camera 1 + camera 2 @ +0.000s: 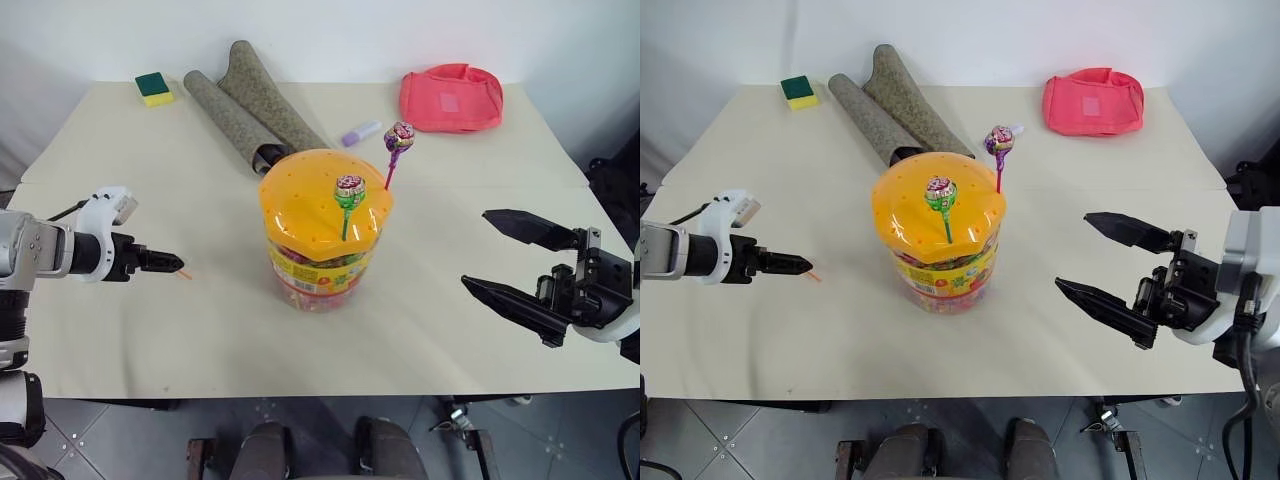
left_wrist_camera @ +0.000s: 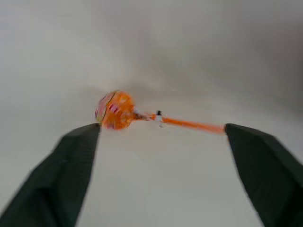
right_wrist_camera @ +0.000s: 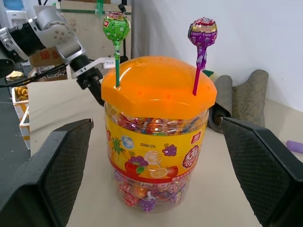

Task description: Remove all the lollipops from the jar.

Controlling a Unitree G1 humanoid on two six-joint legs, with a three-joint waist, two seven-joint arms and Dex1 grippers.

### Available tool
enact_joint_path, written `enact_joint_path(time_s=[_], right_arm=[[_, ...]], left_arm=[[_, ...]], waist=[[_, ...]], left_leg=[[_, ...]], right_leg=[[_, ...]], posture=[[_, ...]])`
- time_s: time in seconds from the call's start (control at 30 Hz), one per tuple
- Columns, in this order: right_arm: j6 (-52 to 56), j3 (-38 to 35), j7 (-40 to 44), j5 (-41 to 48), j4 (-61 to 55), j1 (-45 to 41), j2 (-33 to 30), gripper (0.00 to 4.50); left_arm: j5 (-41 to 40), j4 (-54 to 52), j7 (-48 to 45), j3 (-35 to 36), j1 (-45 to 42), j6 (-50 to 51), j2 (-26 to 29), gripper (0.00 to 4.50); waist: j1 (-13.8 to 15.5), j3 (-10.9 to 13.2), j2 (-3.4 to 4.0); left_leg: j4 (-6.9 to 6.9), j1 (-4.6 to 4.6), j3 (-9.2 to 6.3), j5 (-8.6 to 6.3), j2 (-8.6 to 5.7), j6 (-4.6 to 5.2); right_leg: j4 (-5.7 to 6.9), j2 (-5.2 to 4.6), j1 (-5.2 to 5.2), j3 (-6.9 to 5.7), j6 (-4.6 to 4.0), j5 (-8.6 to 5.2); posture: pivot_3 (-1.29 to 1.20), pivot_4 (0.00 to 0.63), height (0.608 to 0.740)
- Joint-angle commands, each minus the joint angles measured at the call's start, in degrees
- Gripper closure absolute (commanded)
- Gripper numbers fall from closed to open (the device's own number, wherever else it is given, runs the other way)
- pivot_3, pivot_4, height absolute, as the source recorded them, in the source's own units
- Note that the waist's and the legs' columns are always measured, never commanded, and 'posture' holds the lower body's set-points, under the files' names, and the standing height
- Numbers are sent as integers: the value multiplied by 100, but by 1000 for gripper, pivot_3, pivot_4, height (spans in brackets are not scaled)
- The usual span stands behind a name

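I see the jar (image 1: 320, 255) standing mid-table (image 1: 150, 330) with its orange lid (image 3: 158, 85) on, the green lollipop (image 1: 349, 192) and the purple lollipop (image 1: 399, 137) both upright with their sticks in the lid's holes. My left gripper (image 2: 161, 175) hangs low over the table off the jar's left side, fingers spread wide and empty, and the orange lollipop (image 2: 116, 109) lies on the tabletop just past the fingertips. My right gripper (image 1: 505, 255) hovers to the jar's right, jaws wide apart, holding nothing and pointed at the jar.
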Motion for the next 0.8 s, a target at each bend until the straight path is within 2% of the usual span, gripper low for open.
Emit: enact_joint_path(time_s=[0.03,0.3,0.37,0.43,0.47,0.57,0.67,0.8], right_arm=[[1,-230,25,57,-3,-76,-157,0],[119,-361,-16,195,14,-265,-476,0],[140,-312,-30,199,-8,-355,-506,0],[240,-204,-94,293,-65,-470,-576,0],[349,-139,-139,396,-90,-520,-634,0],[707,233,-151,701,-82,-772,-809,0],[766,776,-190,428,32,-1309,-889,0],[817,1610,-133,110,206,-2365,-777,0]], left_arm=[[-115,-233,-332,21,-380,-304,295,23],[-397,7,-1540,291,-866,-1726,387,23],[-596,0,-1887,681,-783,-2567,54,23],[-1278,-94,-2433,1607,-674,-3678,-729,23],[-1471,-101,-2801,1812,-586,-4010,-918,23],[-1363,312,-3964,1790,-259,-5027,-962,23],[-1294,819,-4735,1684,-140,-5588,-933,23],[-1533,1001,-5137,1438,129,-5883,-770,23]], waist=[[-1,0,0],[-1,0,0],[-4,0,0],[2,0,0],[10,0,0],[-25,1,-6],[-82,1,-6],[-115,1,-6]], left_leg=[[0,0,0,0,0,0],[1,-1,4,0,1,0],[1,-2,7,0,1,0],[5,-3,8,0,2,0],[10,-3,10,-1,2,1],[32,-17,1,-3,8,2],[28,-12,9,-3,9,2],[32,-13,8,-5,10,5]], right_leg=[[0,0,0,0,0,0],[1,1,-2,1,0,0],[1,1,-4,1,0,0],[2,1,-4,2,0,0],[3,0,-3,4,0,0],[5,3,-3,-8,0,0],[6,6,-6,-3,0,0],[9,4,-8,1,0,0]], posture=[[0,150,740],[0,150,740],[0,150,740],[0,150,740],[0,150,740],[0,150,740],[0,150,740],[0,150,740]])
